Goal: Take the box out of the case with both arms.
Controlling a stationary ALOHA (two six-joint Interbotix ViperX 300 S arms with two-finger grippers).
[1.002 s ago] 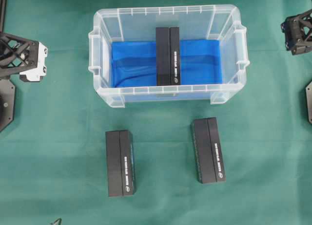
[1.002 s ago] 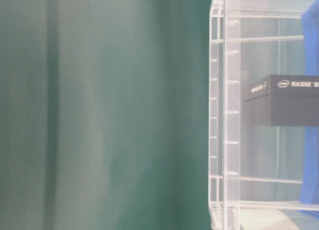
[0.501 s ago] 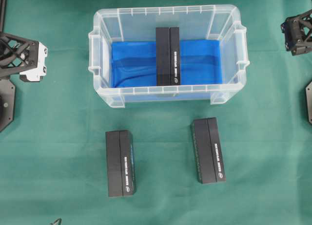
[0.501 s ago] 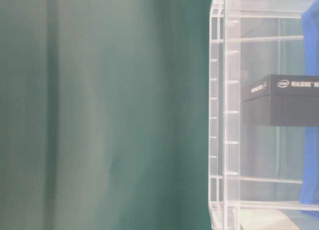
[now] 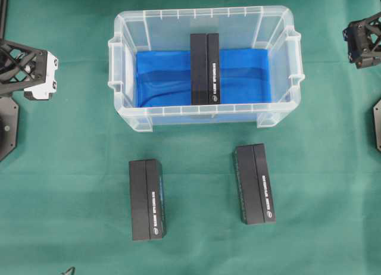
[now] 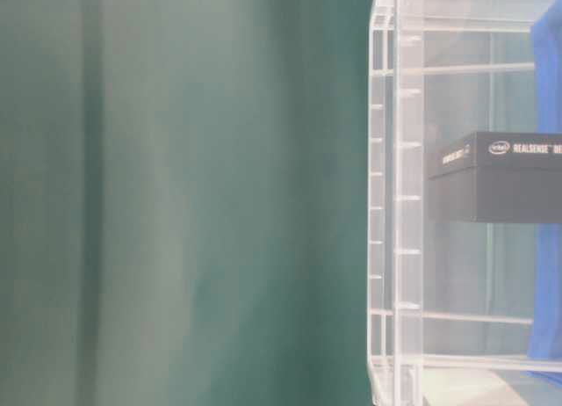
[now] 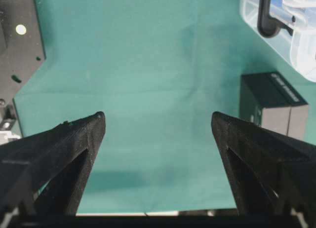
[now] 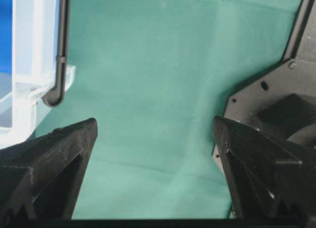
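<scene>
Overhead view shows the case (image 5: 206, 117), a big see-through tub, sitting on the green counter (image 5: 71, 168). A blue sheet (image 5: 161, 78) covers its bottom. One black box (image 5: 205, 68) lies inside the case, about in the middle, on top of the blue sheet. Its far end is close to the back wall. Nothing else is in the case.

Two more black boxes lie outside on the counter, in front of the case. One box (image 5: 146, 199) is to the front left and the other box (image 5: 255, 184) is to the front right. They are apart from each other and from the case.

The left pincer (image 7: 158, 124) is off to the left of the case, spread wide and holding nothing. The right pincer (image 8: 155, 129) is off to the right, also spread wide and holding nothing. Neither one touches the case or any box.

From table level, the box in the case shows through the clear wall, with white letters on its side.
</scene>
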